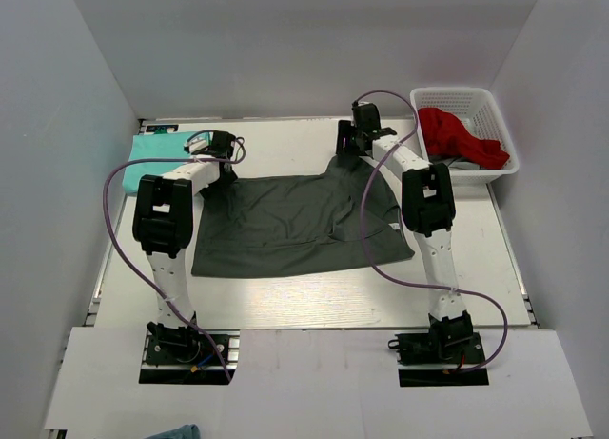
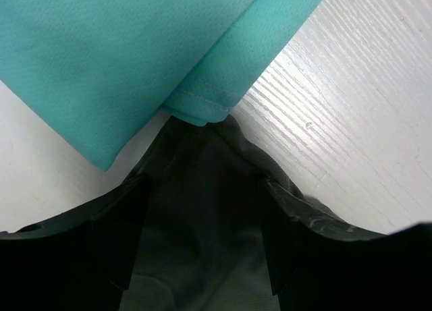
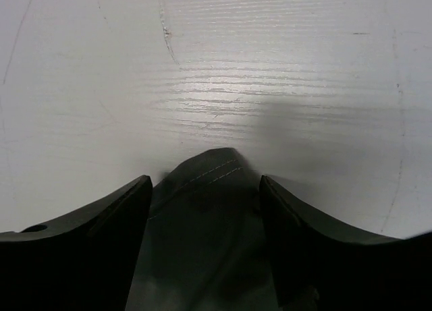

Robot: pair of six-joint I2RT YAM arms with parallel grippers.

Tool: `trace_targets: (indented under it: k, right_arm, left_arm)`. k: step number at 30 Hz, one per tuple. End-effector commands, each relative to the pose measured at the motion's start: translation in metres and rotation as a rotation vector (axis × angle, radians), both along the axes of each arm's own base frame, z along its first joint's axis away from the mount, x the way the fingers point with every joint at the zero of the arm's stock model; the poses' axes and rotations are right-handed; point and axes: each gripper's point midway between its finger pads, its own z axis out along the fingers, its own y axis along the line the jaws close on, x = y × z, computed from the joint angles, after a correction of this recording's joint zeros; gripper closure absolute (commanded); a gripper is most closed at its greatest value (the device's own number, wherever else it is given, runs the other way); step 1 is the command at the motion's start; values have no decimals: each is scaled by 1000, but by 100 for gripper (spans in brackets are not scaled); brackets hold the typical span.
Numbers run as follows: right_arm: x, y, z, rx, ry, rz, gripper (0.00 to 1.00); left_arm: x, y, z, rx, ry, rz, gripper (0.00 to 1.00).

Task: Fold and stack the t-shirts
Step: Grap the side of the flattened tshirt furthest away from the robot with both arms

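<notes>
A dark charcoal t-shirt lies spread across the middle of the table, its right part bunched in folds. The mint-turquoise t-shirt lies folded at the far left. My left gripper is low over the dark shirt's far left corner, next to the mint shirt. In the left wrist view the left gripper stands open with dark shirt cloth between the fingers and the mint shirt's hem just ahead. My right gripper is at the far right corner. Seen from the right wrist, that gripper stands open astride the stitched corner.
A white basket holding a red cloth stands at the far right. Purple cables loop from both arms over the shirt. White walls close in the table on three sides. A teal scrap shows at the bottom edge.
</notes>
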Motion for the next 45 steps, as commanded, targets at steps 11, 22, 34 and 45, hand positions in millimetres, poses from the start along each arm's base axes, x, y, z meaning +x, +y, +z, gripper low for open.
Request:
trace_targets:
  k: [11,22,34,45]
  right_arm:
    - [-4,-1,-7,9,20,-22,73]
    - [-7,-8,15,-7,-37,-25,100]
    - [-36,-14,95,51,-222,14,100]
    - [-66,-26,120,48,-288,15,100]
  left_arm:
    - [2,12,26,36,-28,62,26]
    - [4,9,-4,34,46,62,72]
    - [-12,1,32,18,-6,37,100]
    - [-34,-8,57,7,-63,9,100]
